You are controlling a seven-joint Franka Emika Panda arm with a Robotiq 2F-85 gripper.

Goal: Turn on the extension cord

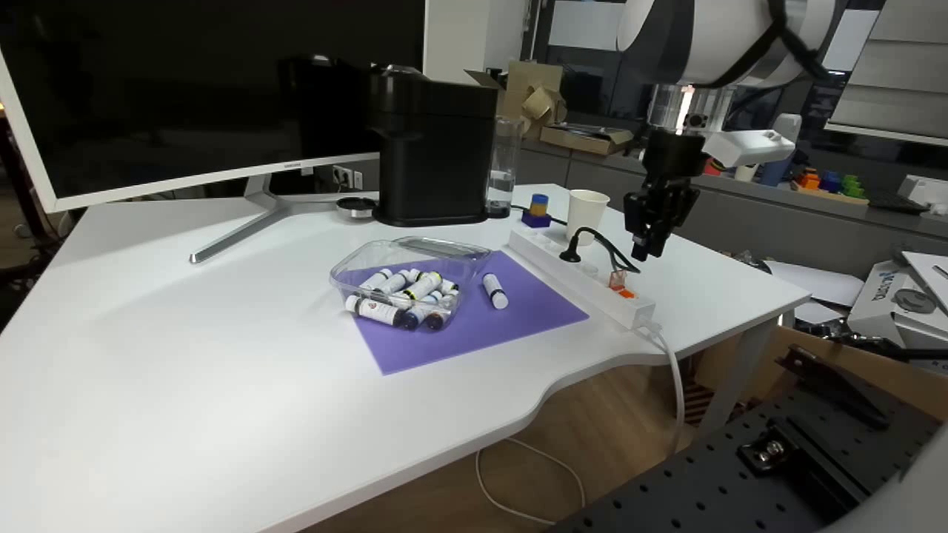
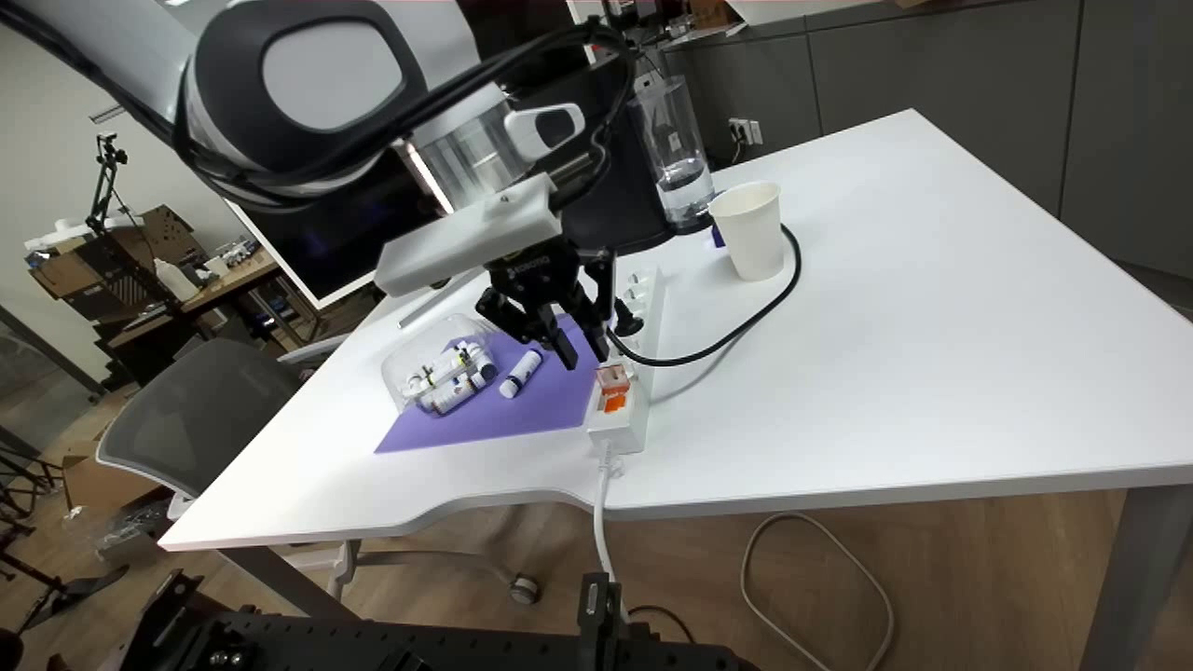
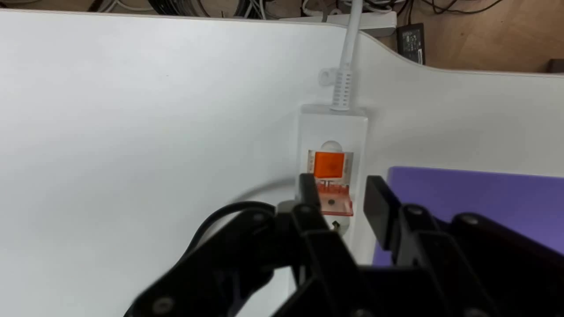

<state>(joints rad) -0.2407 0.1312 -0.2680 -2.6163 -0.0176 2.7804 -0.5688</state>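
The extension cord is a long white power strip that lies on the white table in both exterior views (image 1: 564, 275) (image 2: 620, 433) and in the wrist view (image 3: 332, 125). Its red-orange switch (image 3: 328, 165) shows near the cable end; it also shows in the exterior views (image 1: 626, 293) (image 2: 614, 403). A clear reddish cover (image 3: 335, 204) stands flipped open beside the switch. The white cable (image 3: 350, 39) runs over the table edge. My gripper (image 3: 343, 191) is partly open and empty, above the strip and apart from it, in both exterior views (image 1: 646, 248) (image 2: 582, 349). Its fingers hide part of the strip.
A black plug (image 1: 570, 253) with a black cord sits in the strip. A paper cup (image 1: 586, 211) stands beside it. A purple sheet (image 1: 474, 337) carries a clear box (image 1: 348, 277) of markers and a loose marker (image 1: 495, 291). A black machine (image 1: 437, 148) and glass cylinder (image 1: 503, 170) stand behind.
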